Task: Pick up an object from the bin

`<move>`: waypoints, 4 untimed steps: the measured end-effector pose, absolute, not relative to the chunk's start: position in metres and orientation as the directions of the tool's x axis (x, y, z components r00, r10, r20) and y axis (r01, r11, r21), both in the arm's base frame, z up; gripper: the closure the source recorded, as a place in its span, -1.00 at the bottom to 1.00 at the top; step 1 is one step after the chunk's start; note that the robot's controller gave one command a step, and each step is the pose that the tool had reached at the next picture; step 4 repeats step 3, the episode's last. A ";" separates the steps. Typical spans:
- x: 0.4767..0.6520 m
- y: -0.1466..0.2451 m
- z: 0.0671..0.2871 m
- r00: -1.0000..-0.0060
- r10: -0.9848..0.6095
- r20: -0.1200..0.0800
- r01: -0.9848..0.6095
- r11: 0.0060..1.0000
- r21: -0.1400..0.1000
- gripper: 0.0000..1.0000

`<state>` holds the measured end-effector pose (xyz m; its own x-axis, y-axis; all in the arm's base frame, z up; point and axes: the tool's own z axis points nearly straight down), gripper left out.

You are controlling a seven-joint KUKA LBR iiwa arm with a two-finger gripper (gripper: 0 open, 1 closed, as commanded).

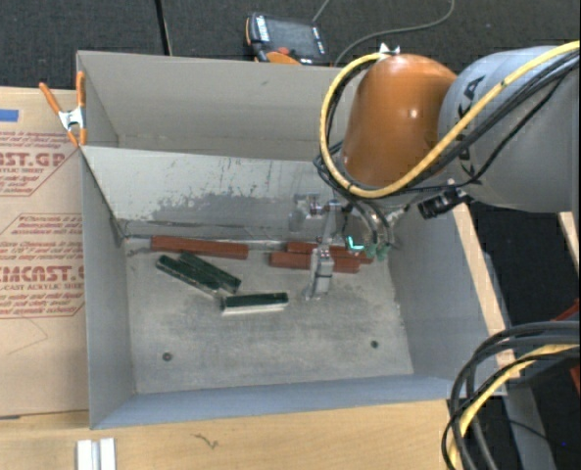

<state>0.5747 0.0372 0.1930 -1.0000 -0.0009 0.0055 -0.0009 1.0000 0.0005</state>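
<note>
The grey metal bin (202,96) is seen matt, its floor scuffed. The flat reddish-brown bars (200,249) appear matt, perhaps wood. The arm's orange domed cover (398,116) is seen glossy.

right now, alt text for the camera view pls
The gripper hangs over a reddish-brown bar at the grey bin's right. A second reddish-brown bar, a dark green bar and a pale-edged bar lie to its left.

a silver-grey arm (525,145) is capped by a rounded orange cover (398,120); yellow and black cables (327,130) are looped around it, and a small metal gripper (321,267) is fitted below.
</note>
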 end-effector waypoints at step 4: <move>0.558 0.099 0.212 -0.997 0.075 -0.010 0.075 0.997 0.003 1.00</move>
